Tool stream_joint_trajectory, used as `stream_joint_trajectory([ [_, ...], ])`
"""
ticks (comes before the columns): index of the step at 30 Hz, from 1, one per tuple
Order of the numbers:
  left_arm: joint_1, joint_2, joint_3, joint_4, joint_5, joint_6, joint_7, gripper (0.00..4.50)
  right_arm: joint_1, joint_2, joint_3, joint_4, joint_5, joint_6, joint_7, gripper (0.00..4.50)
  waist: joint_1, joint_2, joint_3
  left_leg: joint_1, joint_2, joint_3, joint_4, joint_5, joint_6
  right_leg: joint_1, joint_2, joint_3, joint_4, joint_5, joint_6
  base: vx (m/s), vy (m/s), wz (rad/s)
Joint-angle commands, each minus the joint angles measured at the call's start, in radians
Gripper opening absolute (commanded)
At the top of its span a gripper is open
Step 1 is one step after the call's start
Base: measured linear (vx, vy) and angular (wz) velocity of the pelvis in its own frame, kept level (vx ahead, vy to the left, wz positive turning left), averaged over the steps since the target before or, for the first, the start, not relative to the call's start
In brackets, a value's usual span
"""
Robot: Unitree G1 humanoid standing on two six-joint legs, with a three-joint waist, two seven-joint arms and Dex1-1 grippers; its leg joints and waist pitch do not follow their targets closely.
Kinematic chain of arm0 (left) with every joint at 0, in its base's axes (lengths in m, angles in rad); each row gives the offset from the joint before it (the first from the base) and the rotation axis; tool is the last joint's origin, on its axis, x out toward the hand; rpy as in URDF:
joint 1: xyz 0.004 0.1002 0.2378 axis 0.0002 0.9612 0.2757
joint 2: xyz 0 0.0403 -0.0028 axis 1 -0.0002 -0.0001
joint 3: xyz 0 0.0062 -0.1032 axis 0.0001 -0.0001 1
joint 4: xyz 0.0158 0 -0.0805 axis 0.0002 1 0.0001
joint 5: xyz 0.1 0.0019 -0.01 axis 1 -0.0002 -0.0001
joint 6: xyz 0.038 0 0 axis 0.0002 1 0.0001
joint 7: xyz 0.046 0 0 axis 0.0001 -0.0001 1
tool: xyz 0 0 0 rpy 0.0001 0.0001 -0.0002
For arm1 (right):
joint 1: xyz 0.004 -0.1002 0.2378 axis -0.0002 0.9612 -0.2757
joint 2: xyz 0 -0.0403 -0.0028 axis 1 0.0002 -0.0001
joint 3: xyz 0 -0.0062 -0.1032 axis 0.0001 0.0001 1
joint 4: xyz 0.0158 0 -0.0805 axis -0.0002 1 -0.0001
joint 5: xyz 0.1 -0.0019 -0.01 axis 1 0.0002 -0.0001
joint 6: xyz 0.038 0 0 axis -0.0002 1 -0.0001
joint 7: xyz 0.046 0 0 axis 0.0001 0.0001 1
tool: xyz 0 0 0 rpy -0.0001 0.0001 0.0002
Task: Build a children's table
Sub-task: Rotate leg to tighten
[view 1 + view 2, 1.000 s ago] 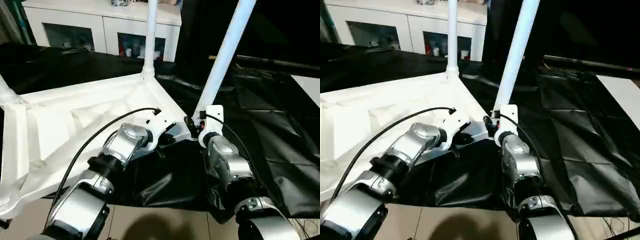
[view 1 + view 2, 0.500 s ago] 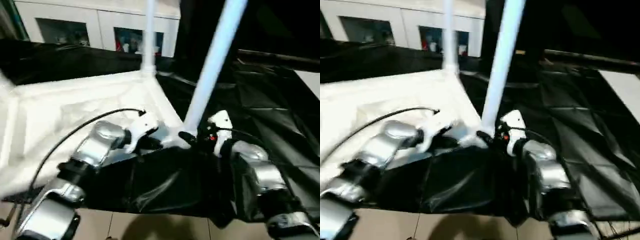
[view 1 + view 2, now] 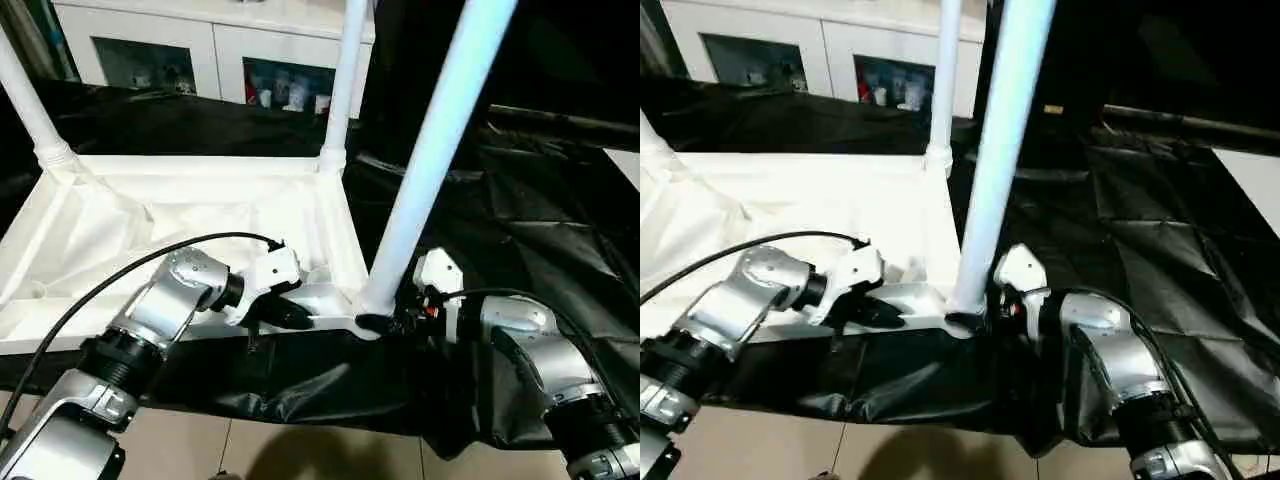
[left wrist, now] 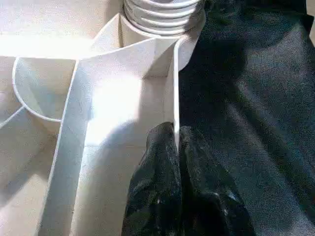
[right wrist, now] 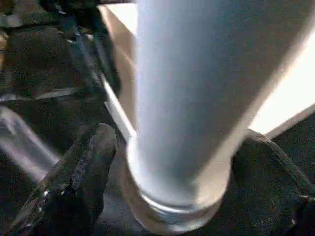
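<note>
The children's table lies upside down on the black drape, its ribbed white top (image 3: 180,215) facing up. Three white legs stand in corner sockets: one far left (image 3: 28,105), one at the back (image 3: 342,85), one at the near right corner (image 3: 432,170). My left gripper (image 3: 300,318) is shut on the top's thin front rim wall (image 4: 175,93), just beside that near corner. My right gripper (image 3: 385,322) is open, with one black finger (image 5: 86,179) on either side of the near leg's base (image 5: 187,123).
A white cabinet with glass doors (image 3: 200,50) stands behind the work table. The black drape (image 3: 540,200) spreads wrinkled to the right and hangs over the front edge above the tiled floor (image 3: 200,450). A black cable (image 3: 120,275) loops from my left arm.
The table has turned on the drape. My right gripper's fingers have spread wider around the near leg's base. My left gripper keeps its hold on the rim.
</note>
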Motion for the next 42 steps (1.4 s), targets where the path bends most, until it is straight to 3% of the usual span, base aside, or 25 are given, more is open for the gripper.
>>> stream_joint_trajectory([
  [1,0.007,0.010,-0.020,-0.021,0.003,0.010,-0.031,0.00,0.002,-0.020,0.010,-0.016,-0.010,0.004,0.018,3.70,0.000,0.007,-0.058,-0.002,0.023,0.001,-0.068,-0.167,0.030,0.065,-0.058,0.061,-0.064,-0.253,-0.151,0.000,0.000,0.00],
  [4,0.009,0.012,-0.021,-0.032,-0.002,0.018,-0.032,0.00,-0.009,-0.014,0.007,0.007,-0.006,0.009,0.009,3.70,0.000,0.008,-0.059,-0.002,0.024,0.001,-0.068,-0.156,0.030,0.066,-0.057,0.061,-0.061,-0.234,-0.158,0.000,0.000,0.00],
  [14,0.007,0.010,-0.024,-0.034,0.002,0.022,-0.035,0.00,-0.023,0.004,0.005,0.045,-0.012,0.006,0.015,2.78,-0.001,0.006,-0.059,-0.002,0.022,0.001,-0.066,-0.154,0.032,0.066,-0.056,0.060,-0.061,-0.239,-0.159,0.000,0.000,0.00],
  [19,0.007,0.012,-0.024,-0.036,0.002,0.025,-0.036,0.00,-0.028,0.016,-0.004,0.058,-0.007,0.005,0.009,2.68,-0.003,0.006,-0.059,-0.003,0.022,0.001,-0.066,-0.156,0.030,0.067,-0.057,0.060,-0.062,-0.246,-0.157,0.000,0.000,0.00],
  [22,0.007,-0.004,-0.015,-0.021,0.004,0.045,-0.003,0.00,-0.023,0.050,-0.038,0.088,0.009,0.007,-0.048,2.67,-0.005,0.007,-0.059,-0.003,0.022,0.001,-0.066,-0.156,0.029,0.066,-0.057,0.060,-0.062,-0.246,-0.157,0.000,0.000,0.00],
  [24,-0.004,-0.032,-0.003,0.012,0.016,0.057,0.055,0.00,-0.034,0.093,-0.079,0.136,0.008,0.009,-0.153,2.67,-0.009,0.005,-0.055,-0.003,0.020,0.001,-0.068,-0.182,0.018,0.062,-0.058,0.059,-0.069,-0.296,-0.150,0.000,0.000,0.00],
  [29,-0.076,-0.165,0.058,0.171,0.052,0.105,0.326,0.00,-0.086,0.234,-0.184,0.299,-0.031,0.025,-0.578,2.66,-0.018,0.007,-0.054,0.002,0.014,-0.005,-0.068,-0.243,-0.023,0.055,-0.060,0.052,-0.089,-0.462,-0.091,0.000,0.000,0.00],
  [30,-0.076,-0.165,0.058,0.171,0.052,0.105,0.326,0.00,-0.086,0.234,-0.184,0.299,-0.031,0.025,-0.578,2.66,-0.020,0.006,-0.054,0.002,0.014,-0.005,-0.068,-0.246,-0.022,0.054,-0.060,0.053,-0.092,-0.472,-0.083,0.000,0.000,0.00],
  [31,-0.105,-0.216,0.077,0.223,0.060,0.121,0.420,0.00,-0.108,0.286,-0.207,0.351,-0.045,0.023,-0.721,2.66,-0.021,0.010,-0.055,-0.001,0.014,-0.005,-0.069,-0.236,-0.015,0.054,-0.060,0.053,-0.093,-0.462,-0.073,0.000,0.000,0.00],
  [33,-0.132,-0.262,0.091,0.276,0.066,0.124,0.497,0.00,-0.137,0.341,-0.230,0.402,-0.051,0.018,-0.844,2.66,-0.026,0.010,-0.057,0.006,0.014,-0.005,-0.068,-0.253,-0.026,0.047,-0.058,0.051,-0.094,-0.464,-0.073,0.000,0.000,0.00],
  [38,-0.165,-0.313,0.097,0.352,0.088,0.097,0.563,0.00,-0.181,0.408,-0.219,0.457,-0.064,-0.024,-0.873,2.66,-0.025,0.008,-0.058,0.002,0.012,-0.006,-0.068,-0.267,-0.007,0.047,-0.057,0.050,-0.097,-0.454,-0.057,0.000,0.000,0.00],
  [40,-0.164,-0.316,0.093,0.353,0.086,0.093,0.554,0.00,-0.179,0.414,-0.209,0.441,-0.055,-0.037,-0.826,3.22,-0.022,0.006,-0.057,-0.001,0.014,-0.007,-0.070,-0.265,-0.001,0.051,-0.058,0.050,-0.096,-0.447,-0.054,0.000,0.000,0.00],
  [42,-0.158,-0.304,0.083,0.342,0.087,0.091,0.535,0.00,-0.172,0.398,-0.197,0.416,-0.059,-0.059,-0.787,3.39,-0.021,0.005,-0.058,0.000,0.014,-0.006,-0.070,-0.262,0.003,0.051,-0.059,0.051,-0.094,-0.436,-0.060,0.000,0.000,0.00],
])
